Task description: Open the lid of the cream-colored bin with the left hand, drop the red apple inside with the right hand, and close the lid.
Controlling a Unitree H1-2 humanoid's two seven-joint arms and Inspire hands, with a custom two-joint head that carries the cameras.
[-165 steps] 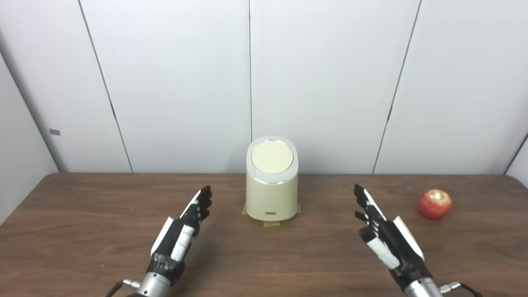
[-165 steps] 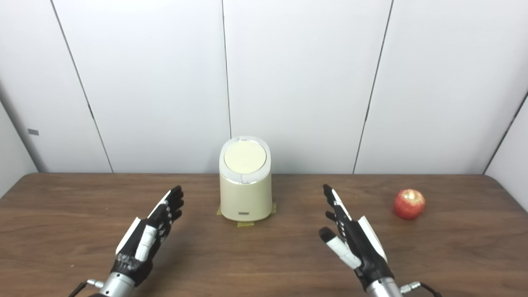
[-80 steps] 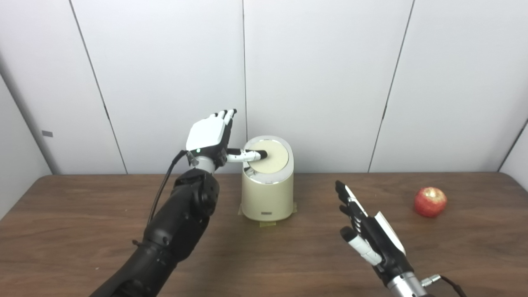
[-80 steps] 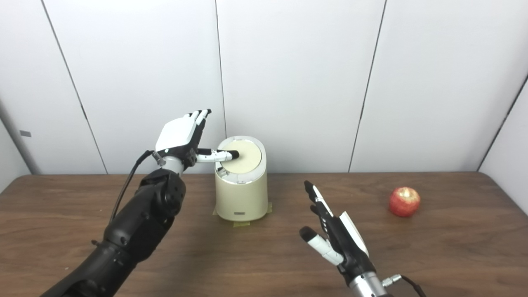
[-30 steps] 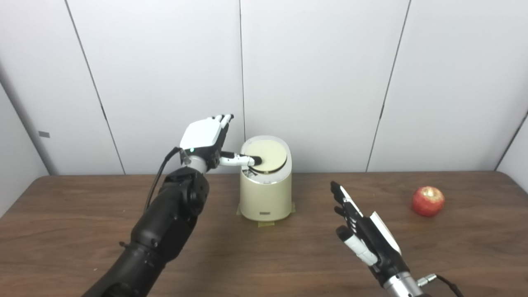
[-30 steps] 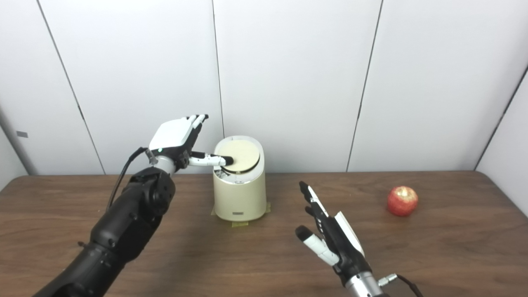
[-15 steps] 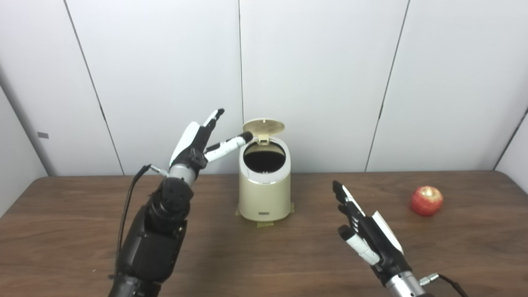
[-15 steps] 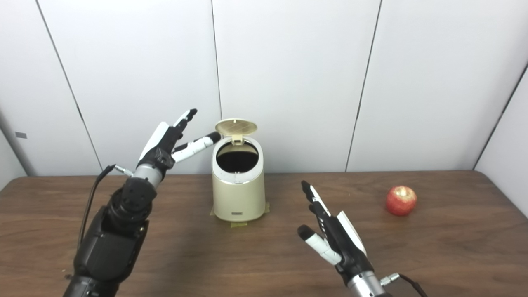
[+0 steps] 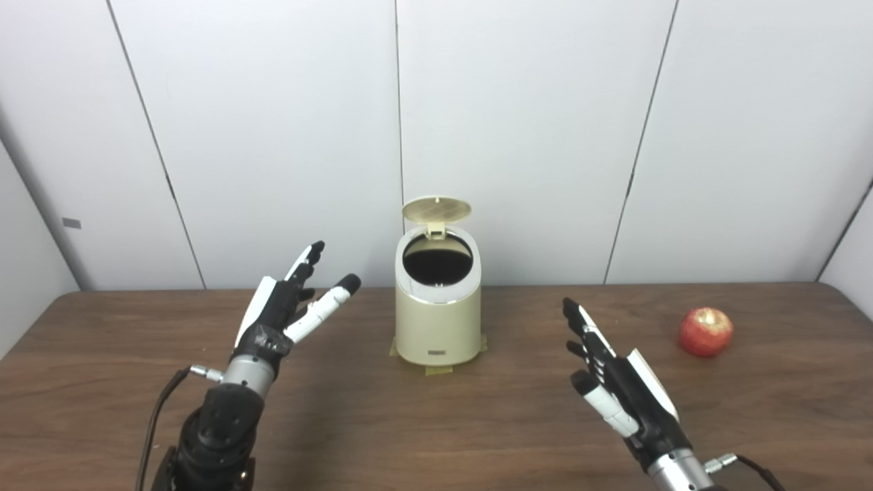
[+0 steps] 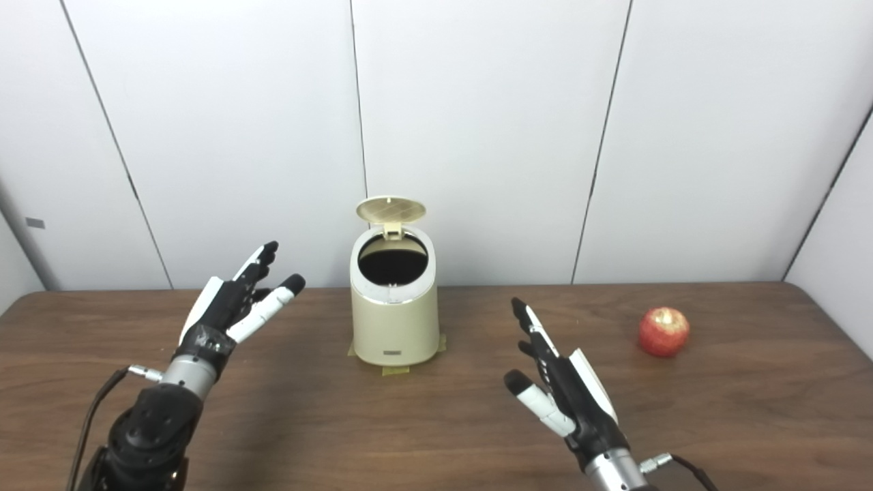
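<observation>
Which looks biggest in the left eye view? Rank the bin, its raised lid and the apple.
1. cream-colored bin, clearly largest.
2. lid, seen nearly edge-on, wider than the apple but thinner.
3. red apple, smallest, though the lid's tilt makes that close.

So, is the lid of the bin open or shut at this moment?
Open. The lid stands up behind the bin, and the dark round opening shows below it. Neither hand touches it.

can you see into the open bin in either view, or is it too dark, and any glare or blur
Both views: the open bin shows only a black mouth, its contents unreadable. Left eye view: a pale sheen on the apple. Right eye view: soft shadow under the left robot hand; no obvious blur.
</observation>
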